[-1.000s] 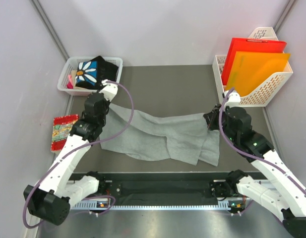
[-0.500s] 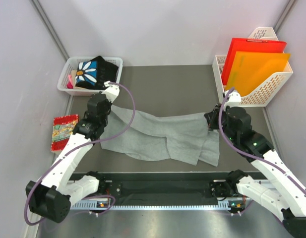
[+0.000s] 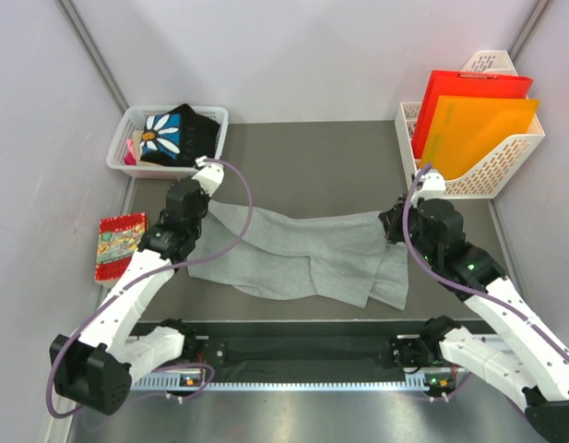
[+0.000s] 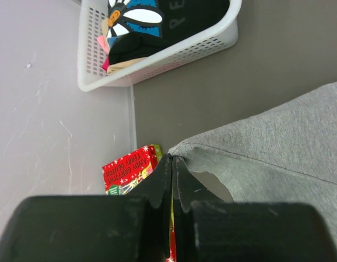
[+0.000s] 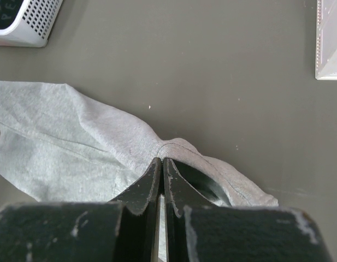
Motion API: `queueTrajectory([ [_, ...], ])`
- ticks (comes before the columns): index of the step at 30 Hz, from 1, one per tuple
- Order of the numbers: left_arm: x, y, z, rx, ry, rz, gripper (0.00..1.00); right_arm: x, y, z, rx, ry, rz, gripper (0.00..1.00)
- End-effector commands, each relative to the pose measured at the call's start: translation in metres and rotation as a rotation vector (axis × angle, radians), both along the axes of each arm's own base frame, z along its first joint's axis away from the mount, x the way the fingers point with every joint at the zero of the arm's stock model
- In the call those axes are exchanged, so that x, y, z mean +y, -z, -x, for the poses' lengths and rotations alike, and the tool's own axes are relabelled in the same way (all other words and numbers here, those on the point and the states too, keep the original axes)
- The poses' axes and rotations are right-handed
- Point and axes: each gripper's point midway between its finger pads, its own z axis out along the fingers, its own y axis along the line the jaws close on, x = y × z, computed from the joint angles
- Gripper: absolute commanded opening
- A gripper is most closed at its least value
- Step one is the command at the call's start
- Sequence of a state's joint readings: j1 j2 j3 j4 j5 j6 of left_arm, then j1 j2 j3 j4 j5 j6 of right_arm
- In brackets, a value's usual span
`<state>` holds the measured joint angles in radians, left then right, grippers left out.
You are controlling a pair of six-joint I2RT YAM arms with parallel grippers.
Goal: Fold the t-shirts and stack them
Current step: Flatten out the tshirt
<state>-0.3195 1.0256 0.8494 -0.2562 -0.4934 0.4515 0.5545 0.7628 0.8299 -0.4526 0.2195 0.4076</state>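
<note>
The plain light heather-grey cloth t-shirt (image 3: 302, 254) is held up by its far edge over the middle of the dark grey bench (image 3: 312, 157), drawn out left to right between the two arms. Its near part lies in loose folds.

The left hand (image 3: 201, 201) is clenched on the shirt's far-left edge. In the left wrist view its black fingertips (image 4: 167, 164) meet with a pinch of grey cloth between them. That arm has its elbow at the near left, and its forearm slants far and right, with the wrist held well above the bench.

The right hand (image 3: 388, 222) is clenched on the shirt's far-right corner, where a ridge of cloth bunches at its closed tips. Its elbow sits at the near right and its forearm angles far and left.

The black cloth t-shirt (image 3: 187, 129), printed with a white daisy on blue, sits bundled in a white perforated plastic basket (image 3: 118, 159) at the far left. A small red patterned flat packet (image 3: 120, 242) lies at the bench's left edge. A white slotted rack (image 3: 505, 166) with red and orange folders (image 3: 473, 120) stands at the far right.
</note>
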Motion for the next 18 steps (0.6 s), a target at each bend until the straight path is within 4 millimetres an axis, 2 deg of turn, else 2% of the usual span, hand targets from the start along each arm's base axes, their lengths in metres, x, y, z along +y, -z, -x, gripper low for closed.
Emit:
queueTrajectory([
  [1, -0.0019, -0.0027, -0.0002, -0.034, 0.0, 0.042, 0.0, 0.0047, -0.0152, -0.0045, -0.053, -0.005, -0.028, 0.0],
  [18, -0.0014, 0.0032, 0.0017, -0.024, 0.0, 0.043, 0.0, 0.0078, -0.0088, -0.0052, -0.038, -0.012, -0.035, 0.0],
])
